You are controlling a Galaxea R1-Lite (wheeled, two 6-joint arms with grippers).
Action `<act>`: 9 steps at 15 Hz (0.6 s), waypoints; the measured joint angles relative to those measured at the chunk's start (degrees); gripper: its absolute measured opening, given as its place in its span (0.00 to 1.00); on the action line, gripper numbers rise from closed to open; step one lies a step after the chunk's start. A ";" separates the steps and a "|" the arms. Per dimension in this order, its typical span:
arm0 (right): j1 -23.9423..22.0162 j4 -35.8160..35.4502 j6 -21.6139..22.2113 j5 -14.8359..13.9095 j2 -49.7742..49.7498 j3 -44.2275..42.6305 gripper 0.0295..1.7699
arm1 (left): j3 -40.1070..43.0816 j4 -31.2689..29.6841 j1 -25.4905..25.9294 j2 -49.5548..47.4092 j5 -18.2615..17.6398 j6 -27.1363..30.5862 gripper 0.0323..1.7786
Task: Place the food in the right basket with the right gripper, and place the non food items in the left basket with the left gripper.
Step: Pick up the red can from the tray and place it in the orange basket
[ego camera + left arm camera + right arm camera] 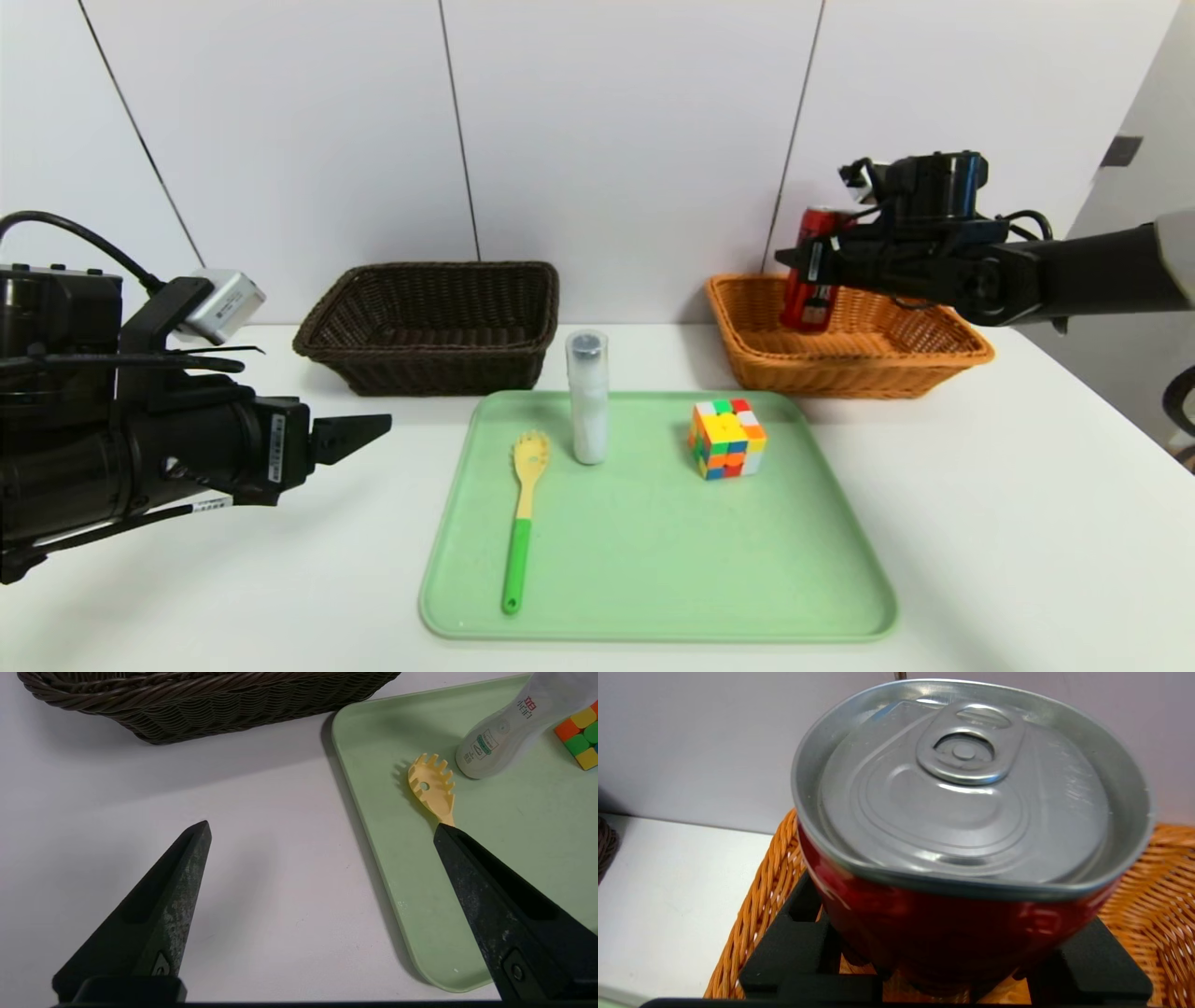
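We see a lab-like test setup: a bare white surface [980,523] before plain white wall panels [616,140], two wicker baskets [434,322] behind a green tray [653,560].

Bare table [308,569] at lower left lies open to my pincer, while the upright white bottle [588,397] crowds the pasta fork [523,509] mid-frame.

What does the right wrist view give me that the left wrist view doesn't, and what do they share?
Right wrist only: the red can, unopened, clamped in the right gripper over the orange basket. Left wrist only: the left gripper open above the table, the yellow pasta spoon, white bottle and cube on the green tray. Shared: the white table and the dark basket, only a sliver of which shows in the right wrist view.
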 joint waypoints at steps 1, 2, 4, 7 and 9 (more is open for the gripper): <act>0.07 -2.29 -0.05 -0.18 0.73 0.09 0.56 | -0.02 -0.02 0.00 0.07 0.00 0.06 0.95; 0.18 -4.79 -0.06 -0.66 1.46 0.30 0.56 | -0.02 -0.02 0.00 0.11 -0.02 0.06 0.95; 0.39 -7.36 -0.17 -1.45 2.51 0.95 0.56 | -0.04 -0.02 0.00 0.18 0.02 0.09 0.95; 0.79 -7.67 -0.09 -1.43 3.29 1.57 0.56 | -0.04 -0.02 0.00 0.20 0.00 0.11 0.95; 0.99 -7.83 -0.15 -1.48 3.90 1.66 0.56 | -0.04 -0.02 0.00 0.24 0.00 0.09 0.95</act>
